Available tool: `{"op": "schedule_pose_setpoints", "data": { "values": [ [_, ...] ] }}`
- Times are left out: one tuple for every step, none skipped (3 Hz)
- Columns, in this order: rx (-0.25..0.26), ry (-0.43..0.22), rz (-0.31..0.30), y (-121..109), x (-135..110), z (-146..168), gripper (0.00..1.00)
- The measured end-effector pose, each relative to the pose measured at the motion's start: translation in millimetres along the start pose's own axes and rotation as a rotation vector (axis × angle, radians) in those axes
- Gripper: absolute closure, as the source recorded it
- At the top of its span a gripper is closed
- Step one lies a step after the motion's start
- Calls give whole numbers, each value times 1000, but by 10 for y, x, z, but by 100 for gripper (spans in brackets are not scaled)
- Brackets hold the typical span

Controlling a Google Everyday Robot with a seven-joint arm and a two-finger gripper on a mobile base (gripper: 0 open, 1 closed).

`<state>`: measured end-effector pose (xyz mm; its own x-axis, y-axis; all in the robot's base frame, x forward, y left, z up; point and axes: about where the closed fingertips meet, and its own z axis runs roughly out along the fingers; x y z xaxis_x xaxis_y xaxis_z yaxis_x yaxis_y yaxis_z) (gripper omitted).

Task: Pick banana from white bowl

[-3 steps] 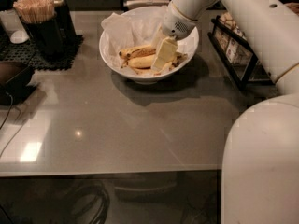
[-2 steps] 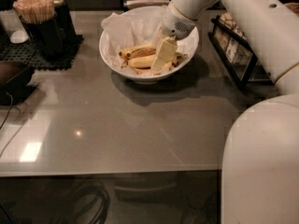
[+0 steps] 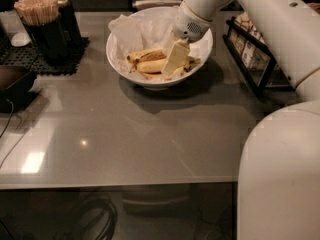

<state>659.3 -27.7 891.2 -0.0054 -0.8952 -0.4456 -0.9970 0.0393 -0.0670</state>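
Banana (image 3: pixel 150 65) is being cradled on crumpled paper (image 3: pixel 127 31) inside white bowl (image 3: pixel 150 80), beside a browner banana (image 3: pixel 145 55), near the bench's far edge. Its right end is being covered by the gripper (image 3: pixel 175 58), held low inside the bowl. Grip state is not being shown: released or clenched cannot be told. Grasp step is being judged as not yet done. Next, a firm hold is being called for, then a straight lift clear of rim and paper. Rack (image 3: pixel 250 59) is being seen by the right edge, stick holder (image 3: pixel 37 14) at the far left corner.
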Motion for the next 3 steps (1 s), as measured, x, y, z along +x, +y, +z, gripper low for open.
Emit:
{"op": "schedule_pose_setpoints", "data": {
  "values": [
    [-20,10,10,190,19,-148,46],
    [-40,5,37,280,70,-174,45],
    [-42,4,18,177,-5,-149,36]
  ]
}}
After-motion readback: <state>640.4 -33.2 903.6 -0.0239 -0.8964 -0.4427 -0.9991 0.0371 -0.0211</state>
